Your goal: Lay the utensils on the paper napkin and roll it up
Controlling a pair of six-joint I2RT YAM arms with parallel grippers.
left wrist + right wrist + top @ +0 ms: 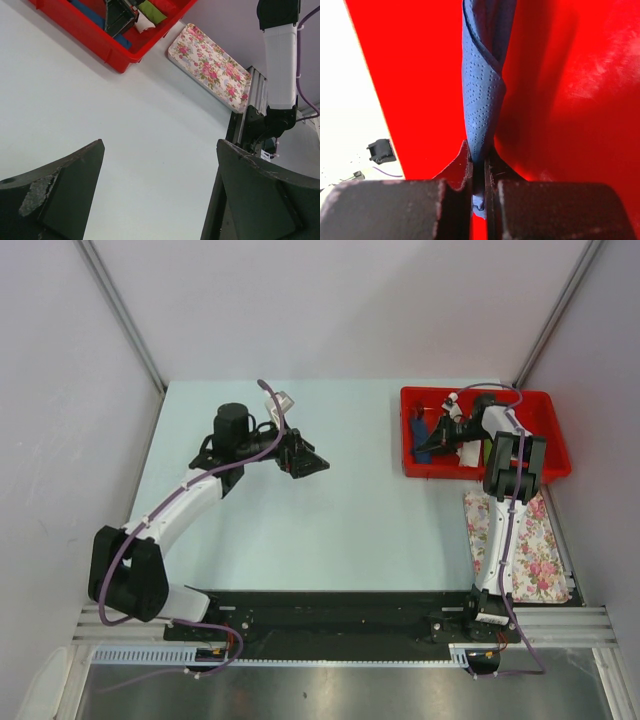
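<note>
The dark blue paper napkin (482, 90) hangs folded inside the red bin (560, 100). My right gripper (478, 155) is shut on the napkin's lower edge. In the top view the right gripper (432, 440) reaches into the bin's left part beside the napkin (418, 428). My left gripper (312, 465) is open and empty, held above the bare table left of centre. Its jaws stand wide apart in the left wrist view (160, 145). I cannot make out any utensil.
The red bin (480, 393) stands at the back right and holds a green piece (152, 11) and a white piece. A pink-flowered white cloth (520, 540) lies in front of the bin along the table's right edge. It also shows in the left wrist view (210, 65).
</note>
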